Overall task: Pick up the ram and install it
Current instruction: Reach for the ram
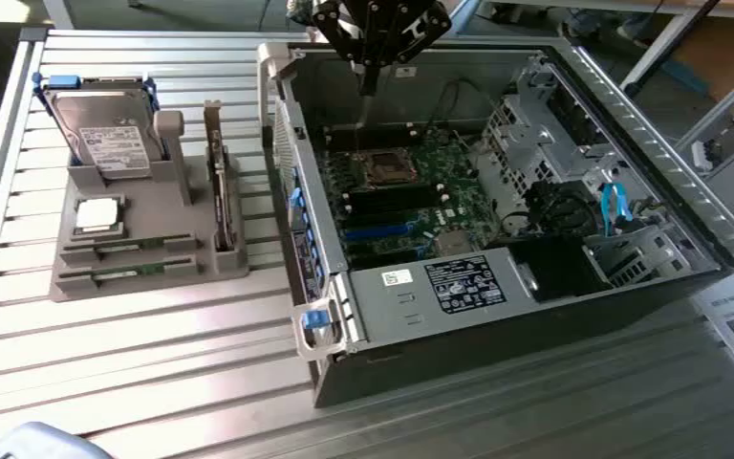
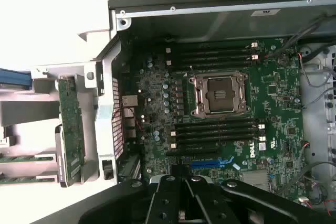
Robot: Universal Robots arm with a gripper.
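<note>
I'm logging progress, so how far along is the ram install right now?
Done: nothing yet. One ram stick and its twin lie in the gray holder, and the motherboard's memory slots look empty. In hand: the hand hangs over the open computer case, apart from the holder. Left: both the pick-up and the install.

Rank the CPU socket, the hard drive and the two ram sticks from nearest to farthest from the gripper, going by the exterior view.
1. CPU socket, inside the open case beneath the gripper.
2. Hard drive, upright in the holder, exterior view's left.
3. Ram sticks, at the holder's front; the pair too close to split.
</note>
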